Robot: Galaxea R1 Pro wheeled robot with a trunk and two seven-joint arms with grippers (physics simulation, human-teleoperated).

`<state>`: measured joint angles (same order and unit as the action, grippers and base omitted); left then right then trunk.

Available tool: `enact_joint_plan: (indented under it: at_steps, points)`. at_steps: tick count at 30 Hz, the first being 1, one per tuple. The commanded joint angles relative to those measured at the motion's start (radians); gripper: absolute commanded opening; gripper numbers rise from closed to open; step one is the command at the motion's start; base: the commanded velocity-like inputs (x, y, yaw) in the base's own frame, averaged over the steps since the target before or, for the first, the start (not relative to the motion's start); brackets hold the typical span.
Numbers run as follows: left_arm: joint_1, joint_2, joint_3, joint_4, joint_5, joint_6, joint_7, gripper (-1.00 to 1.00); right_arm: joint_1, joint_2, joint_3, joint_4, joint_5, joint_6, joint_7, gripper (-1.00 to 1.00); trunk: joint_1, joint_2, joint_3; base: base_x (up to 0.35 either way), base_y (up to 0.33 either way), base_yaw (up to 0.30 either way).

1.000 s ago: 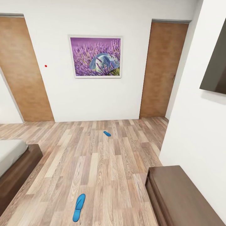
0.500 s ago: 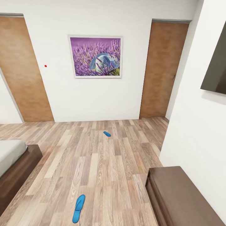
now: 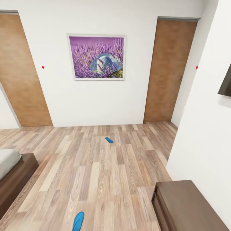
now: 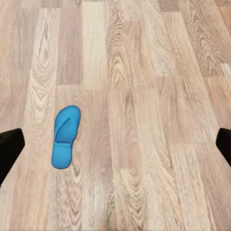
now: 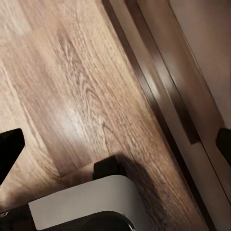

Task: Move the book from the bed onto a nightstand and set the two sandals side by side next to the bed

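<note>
Approach to the sandals is in hand. The left claw (image 4: 115, 147), spread wide and empty, hangs over the near blue sandal (image 4: 64, 136), which lies toward one fingertip. The right claw (image 5: 115, 144) is likewise wide and empty. Next it calls for lowering onto that sandal.

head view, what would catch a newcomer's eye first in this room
The purple lavender picture on the far white wall stands out most, hanging between two brown doors. Next come the two bright blue sandals on the wood floor: one small and far off near the middle of the room, the other close at the bottom edge, with the bed corner at the left.
</note>
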<state>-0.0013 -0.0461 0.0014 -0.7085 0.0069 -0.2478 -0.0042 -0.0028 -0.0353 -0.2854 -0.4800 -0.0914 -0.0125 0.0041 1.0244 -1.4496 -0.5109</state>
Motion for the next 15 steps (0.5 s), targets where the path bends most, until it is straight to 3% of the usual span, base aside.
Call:
enact_joint_plan:
  at_steps: [1, 8, 15]
  points:
    - [0.0, 0.0, 0.0, 0.0, 0.001, -0.002, 0.0, 1.0, 0.0, 0.0, 0.0, 0.0, -0.01, -0.001, 0.0, 1.0, 0.001, 0.0, -0.001, 0.33, 0.0, 0.0]
    - [0.0, 0.0, 0.0, 0.0, 0.001, -0.002, 0.0, 1.0, 0.0, 0.0, -0.001, 0.0, -0.01, -0.001, 0.0, 1.0, 0.001, 0.0, -0.001, 0.301, 0.0, 0.0]
    - [0.0, 0.0, 0.0, 0.0, 0.001, -0.002, 0.0, 1.0, 0.0, 0.0, 0.0, 0.0, -0.01, -0.001, 0.0, 1.0, 0.001, 0.0, -0.001, 0.121, 0.0, 0.0]
